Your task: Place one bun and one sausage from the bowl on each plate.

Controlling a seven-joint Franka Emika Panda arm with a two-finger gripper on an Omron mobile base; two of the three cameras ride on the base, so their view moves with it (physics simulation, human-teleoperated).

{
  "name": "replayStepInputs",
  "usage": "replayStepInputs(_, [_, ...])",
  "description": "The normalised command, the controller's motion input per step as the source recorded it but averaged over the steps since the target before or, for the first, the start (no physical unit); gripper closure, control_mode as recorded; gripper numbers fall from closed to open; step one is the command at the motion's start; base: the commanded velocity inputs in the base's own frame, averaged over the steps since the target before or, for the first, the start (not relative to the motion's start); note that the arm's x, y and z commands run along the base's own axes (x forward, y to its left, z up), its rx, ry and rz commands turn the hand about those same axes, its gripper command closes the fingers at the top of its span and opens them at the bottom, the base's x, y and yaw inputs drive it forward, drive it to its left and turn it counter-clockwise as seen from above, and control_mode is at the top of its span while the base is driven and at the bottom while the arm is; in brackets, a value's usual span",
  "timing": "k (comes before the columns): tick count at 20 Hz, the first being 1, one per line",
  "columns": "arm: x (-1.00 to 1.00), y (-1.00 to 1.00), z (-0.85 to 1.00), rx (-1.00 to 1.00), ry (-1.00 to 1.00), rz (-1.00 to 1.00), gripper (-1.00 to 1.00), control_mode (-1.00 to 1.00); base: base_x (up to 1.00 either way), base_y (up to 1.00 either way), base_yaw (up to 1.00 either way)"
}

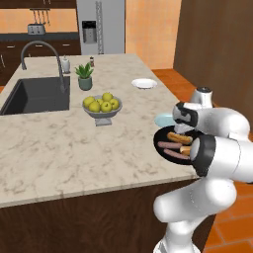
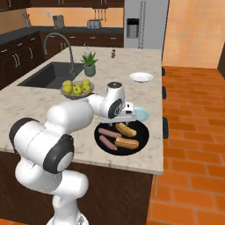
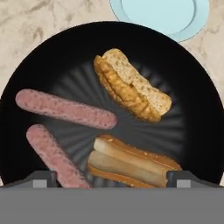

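Observation:
The black bowl sits near the counter's right front edge. In it lie two golden-tan buns and two pinkish sausages. My gripper hangs straight above the bowl's near side and is open, with nothing between its wide-apart fingers. The nearer bun lies just beyond the gap between the tips. The pale blue plate touches the bowl's far rim, bare. The white plate stands farther back on the counter, also bare.
A grey footed bowl of yellow-green fruit stands mid-counter, left of the black bowl. Behind it are a potted plant and the dark sink with its faucet. The counter's edge drops off close to the bowl on the right.

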Motion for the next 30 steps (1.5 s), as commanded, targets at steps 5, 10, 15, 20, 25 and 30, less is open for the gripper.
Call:
replayStepInputs(5, [0.36,-0.14,-0.46,-0.08,0.02,0.00,-1.00,-1.00,0.00,0.00,0.00])
replayStepInputs(10, [0.22,0.00,-0.40,-0.03,-0.01,0.00,-1.00,-1.00,0.00,0.00,0.00])
replayStepInputs(15, [0.39,0.01,-0.34,0.00,-0.12,0.00,-1.00,-1.00,0.00,0.00,0.00])
replayStepInputs(20, [0.45,0.00,-0.23,-0.01,0.00,0.00,-1.00,-1.00,0.00,0.00,0.00])
replayStepInputs(25, [0.19,0.01,-0.13,-0.04,0.02,0.00,-1.00,-1.00,0.00,0.00,0.00])
replayStepInputs(30, [0.03,0.00,-0.21,-0.08,0.01,0.00,-1.00,-1.00,0.00,0.00,0.00])
